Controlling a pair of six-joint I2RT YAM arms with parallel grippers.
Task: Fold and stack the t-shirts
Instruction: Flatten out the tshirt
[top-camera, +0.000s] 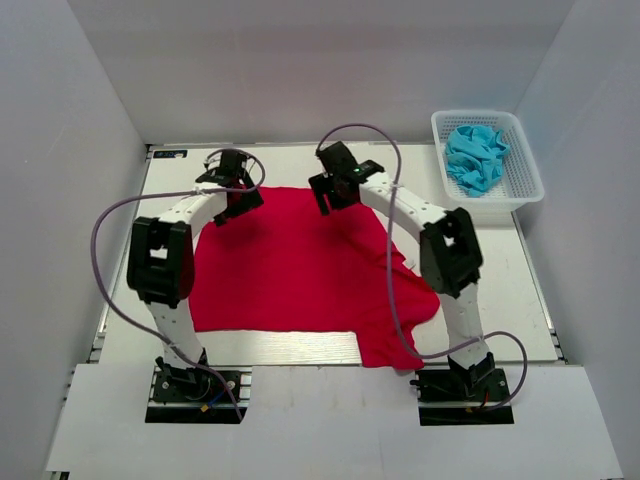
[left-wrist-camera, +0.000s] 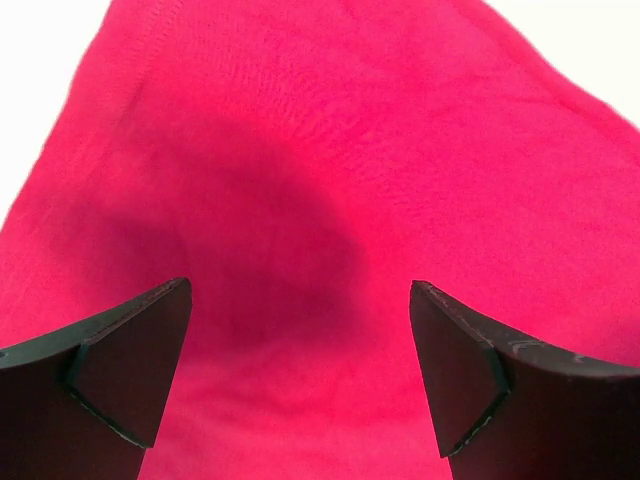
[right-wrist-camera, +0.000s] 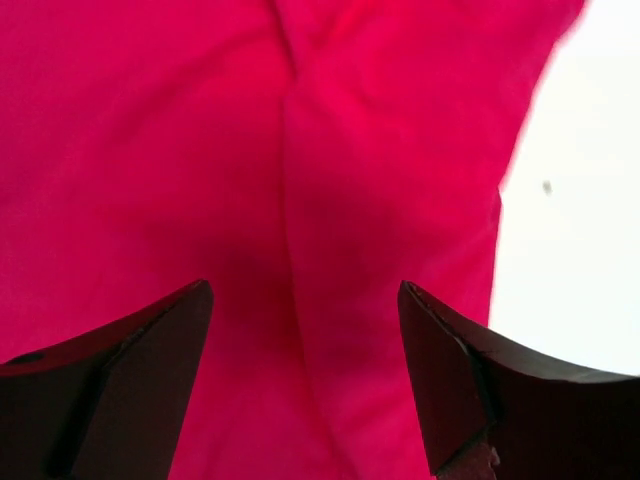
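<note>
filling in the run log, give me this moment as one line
red t-shirt spread flat | left tool open over its far-left corner | right tool open over far edge | blue t-shirt crumpled in basket

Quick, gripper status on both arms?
Left gripper: open, holding nothing, over the red t-shirt.
Right gripper: open, holding nothing, over the same shirt.

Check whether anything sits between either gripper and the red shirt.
Nothing visible does. The left gripper and right gripper hang open over the red t-shirt, with only bare cloth showing below them. The blue t-shirt lies apart in the basket.
</note>
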